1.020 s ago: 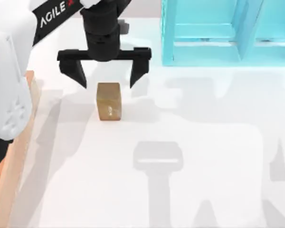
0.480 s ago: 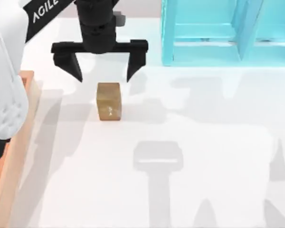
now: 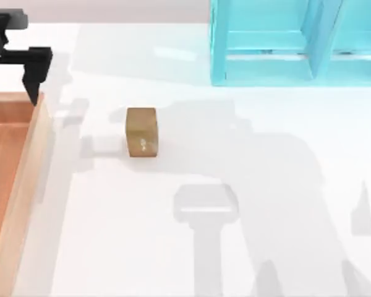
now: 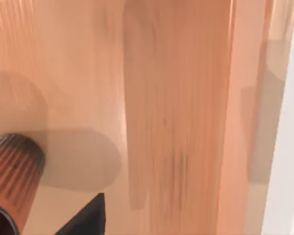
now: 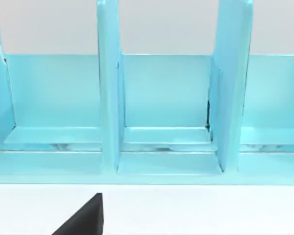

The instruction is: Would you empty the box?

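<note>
Left gripper (image 3: 6,62) sits upper left of the top view, above the shallow reddish-orange wooden box (image 3: 31,167); finger spread can't be told. Small tan cube (image 3: 141,132) rests on the white table (image 3: 235,185), centre-left.

A real workspace, not a rendered simulation; the white table (image 3: 235,185) is flat and textureless, carrying only soft-edged shadows; the turquoise shelf unit (image 3: 284,43) at its far edge is a uniform glossy colour with plain upright dividers (image 5: 108,98); the wooden box (image 3: 25,185) at the table's left has an uneven wood grain; a small tan cube (image 3: 141,132) sits alone on the table; behind the shelf stands a blank grey backdrop.
</note>
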{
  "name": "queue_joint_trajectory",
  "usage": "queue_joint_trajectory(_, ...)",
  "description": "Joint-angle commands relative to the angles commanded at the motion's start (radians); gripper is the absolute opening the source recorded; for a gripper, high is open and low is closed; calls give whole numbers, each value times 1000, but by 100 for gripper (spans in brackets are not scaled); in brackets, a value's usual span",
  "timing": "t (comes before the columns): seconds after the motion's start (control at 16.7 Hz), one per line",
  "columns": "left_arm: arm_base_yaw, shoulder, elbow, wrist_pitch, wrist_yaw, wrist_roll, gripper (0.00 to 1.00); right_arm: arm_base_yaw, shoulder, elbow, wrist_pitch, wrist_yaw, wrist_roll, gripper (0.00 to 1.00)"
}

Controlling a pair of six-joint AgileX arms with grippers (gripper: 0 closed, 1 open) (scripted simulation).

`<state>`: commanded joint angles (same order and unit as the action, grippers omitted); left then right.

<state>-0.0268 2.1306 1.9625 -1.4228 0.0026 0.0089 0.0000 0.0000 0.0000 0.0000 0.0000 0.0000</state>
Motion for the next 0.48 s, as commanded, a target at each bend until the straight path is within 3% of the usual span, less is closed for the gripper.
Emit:
queue_joint_trajectory(0.24,205,-159,-192,43,-5,211,100,0,0,0,0,0,0,100)
queue_joint_trajectory(0.48,251,-204,-238,58,-6,258,100,0,0,0,0,0,0,100)
